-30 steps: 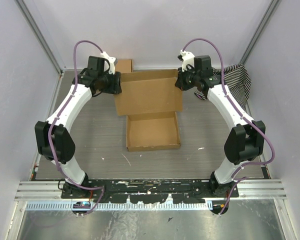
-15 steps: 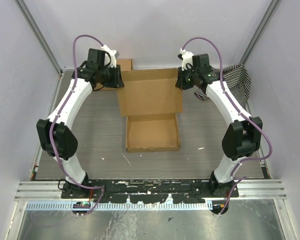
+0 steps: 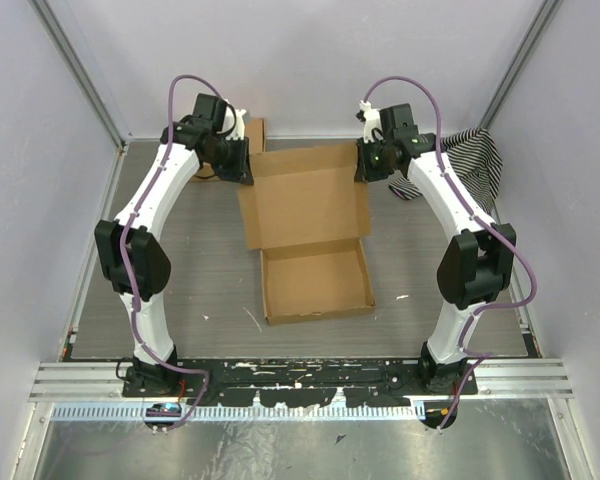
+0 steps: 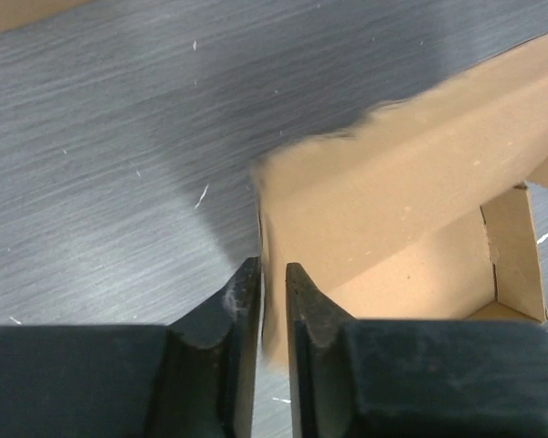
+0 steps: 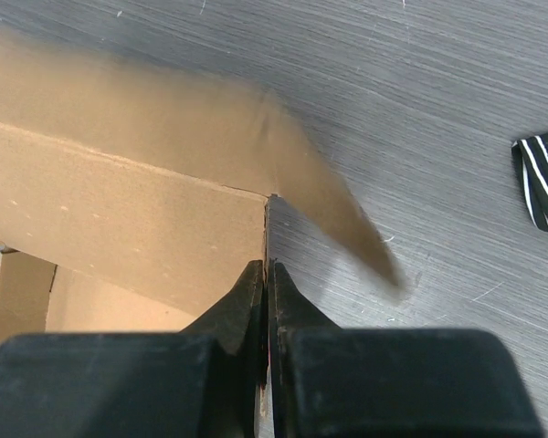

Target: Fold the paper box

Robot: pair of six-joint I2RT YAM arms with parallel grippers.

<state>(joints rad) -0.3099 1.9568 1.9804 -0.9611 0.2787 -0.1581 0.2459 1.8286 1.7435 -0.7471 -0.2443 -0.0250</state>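
Brown paper box (image 3: 305,200) flaps pinched: left fingers (image 4: 237,315), right fingers (image 5: 242,315).

Paper box (image 3: 305,205): matt cardboard (corrugated).

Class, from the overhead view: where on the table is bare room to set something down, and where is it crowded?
Bare: between the left arm and the paper box; between it and the right arm; in front of it. Crowded: the rear, with small box and striped cloth.
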